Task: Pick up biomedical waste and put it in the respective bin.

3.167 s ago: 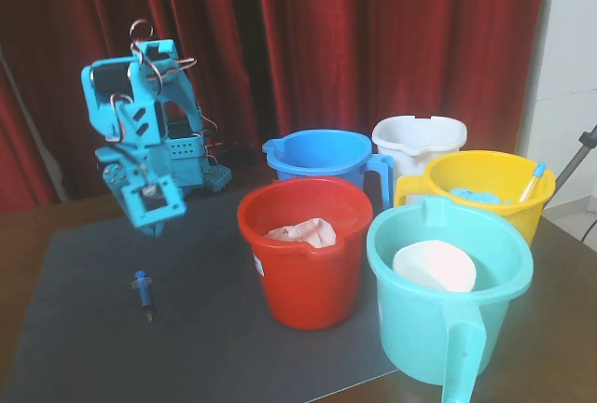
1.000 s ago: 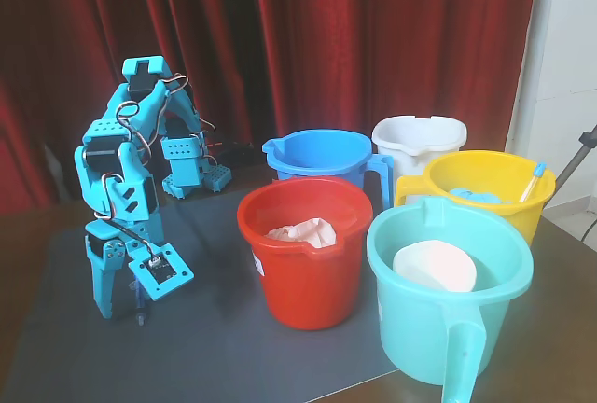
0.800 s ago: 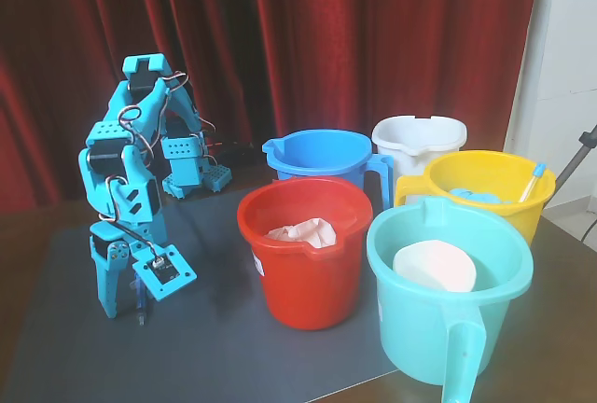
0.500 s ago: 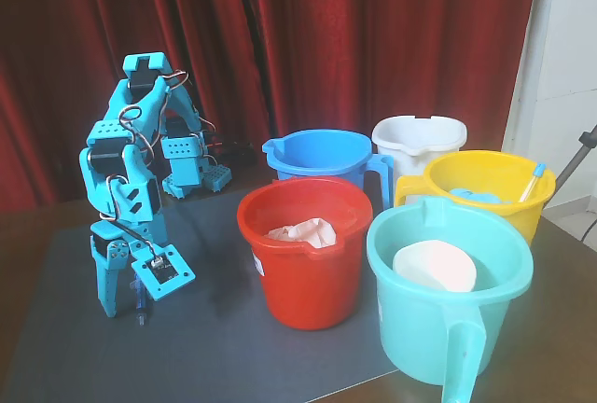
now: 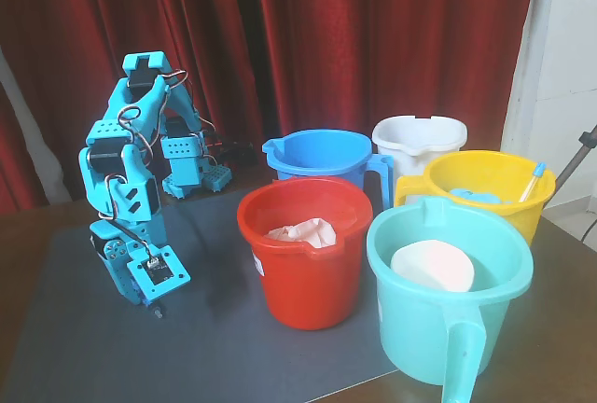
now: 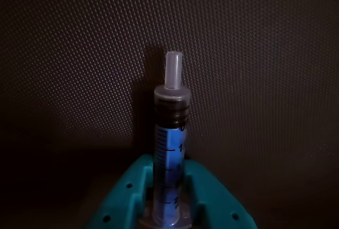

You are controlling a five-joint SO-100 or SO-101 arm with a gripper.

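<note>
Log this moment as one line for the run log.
phase: grasp | gripper: shut on syringe, low over dark mat | red bucket: holds crumpled pinkish material, syringe not yet in

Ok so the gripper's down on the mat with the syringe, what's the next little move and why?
Probably lift straight up. In the wrist view the syringe sits between the teal fingers, which look closed on its barrel, and the gripper is low over the dark mat. It needs height to clear the red bucket rim.
</note>
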